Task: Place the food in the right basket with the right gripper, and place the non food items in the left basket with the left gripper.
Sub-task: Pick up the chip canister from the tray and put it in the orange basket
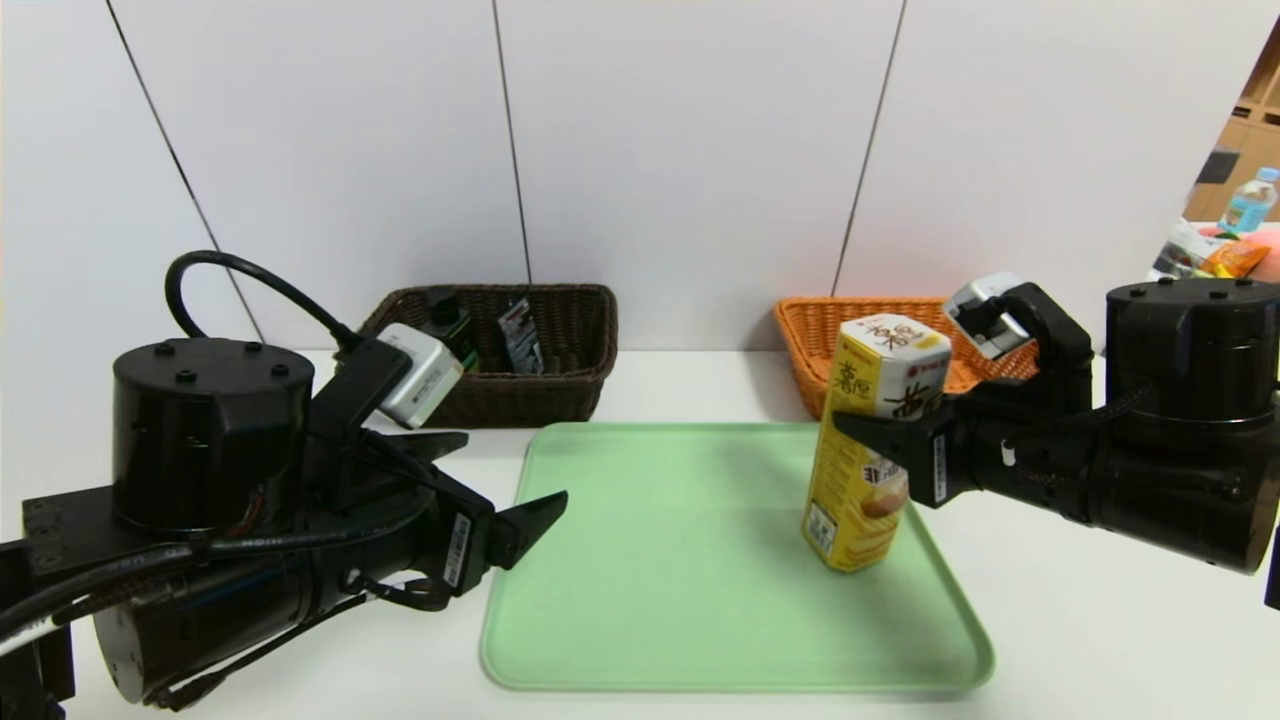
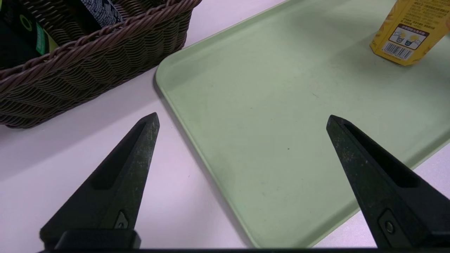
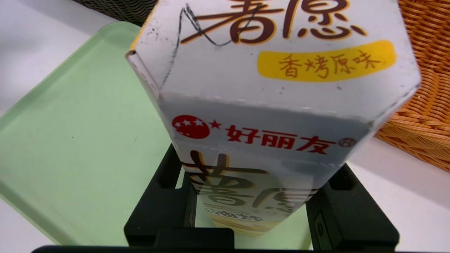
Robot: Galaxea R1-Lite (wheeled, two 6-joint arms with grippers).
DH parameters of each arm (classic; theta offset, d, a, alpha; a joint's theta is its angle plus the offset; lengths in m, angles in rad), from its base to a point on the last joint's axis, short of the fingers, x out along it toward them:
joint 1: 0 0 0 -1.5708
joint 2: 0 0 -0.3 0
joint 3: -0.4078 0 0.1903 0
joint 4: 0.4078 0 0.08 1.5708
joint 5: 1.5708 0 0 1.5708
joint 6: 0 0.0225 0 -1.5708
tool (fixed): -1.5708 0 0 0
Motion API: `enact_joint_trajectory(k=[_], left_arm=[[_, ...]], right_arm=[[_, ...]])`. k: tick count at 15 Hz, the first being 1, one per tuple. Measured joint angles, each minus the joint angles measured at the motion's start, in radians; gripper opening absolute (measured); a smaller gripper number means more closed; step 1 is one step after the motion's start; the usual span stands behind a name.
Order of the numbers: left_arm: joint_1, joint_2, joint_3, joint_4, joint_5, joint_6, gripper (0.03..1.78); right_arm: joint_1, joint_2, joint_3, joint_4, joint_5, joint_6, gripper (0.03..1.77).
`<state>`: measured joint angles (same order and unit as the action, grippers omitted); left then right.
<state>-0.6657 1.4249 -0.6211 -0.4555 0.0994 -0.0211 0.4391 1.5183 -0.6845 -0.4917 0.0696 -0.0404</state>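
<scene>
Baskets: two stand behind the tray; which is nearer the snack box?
The orange wicker basket, on the robot's right, directly behind the yellow-and-white box; the dark brown one stands farther left.

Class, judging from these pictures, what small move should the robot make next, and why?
Probably the right hand should lift the yellow snack box straight up: it grips the box on both sides, the box is low over the green tray, and the orange basket's rim stands just behind.
</scene>
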Motion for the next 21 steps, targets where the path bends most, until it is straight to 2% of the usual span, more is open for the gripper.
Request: enact_joint_trajectory(k=[4,15,17,21], left_arm=[[0.0,0.0,-0.003,0.0,0.0,0.003,1.69],[0.003,-0.003,-0.004,-0.001,0.001,0.0,1.69],[0.003,-0.003,-0.004,-0.001,0.001,0.0,1.69],[0.003,-0.003,-0.003,-0.001,0.001,0.0,1.69]], right_arm=[[0.0,-0.003,-0.011,0.001,0.003,0.004,0.82],[-0.003,-0.086,-0.165,0.002,0.009,-0.005,0.82],[-0.026,-0.084,-0.197,0.002,0.004,-0.006,0.82],[-0.141,-0.029,-0.291,0.001,0.003,-0.006,0.82]])
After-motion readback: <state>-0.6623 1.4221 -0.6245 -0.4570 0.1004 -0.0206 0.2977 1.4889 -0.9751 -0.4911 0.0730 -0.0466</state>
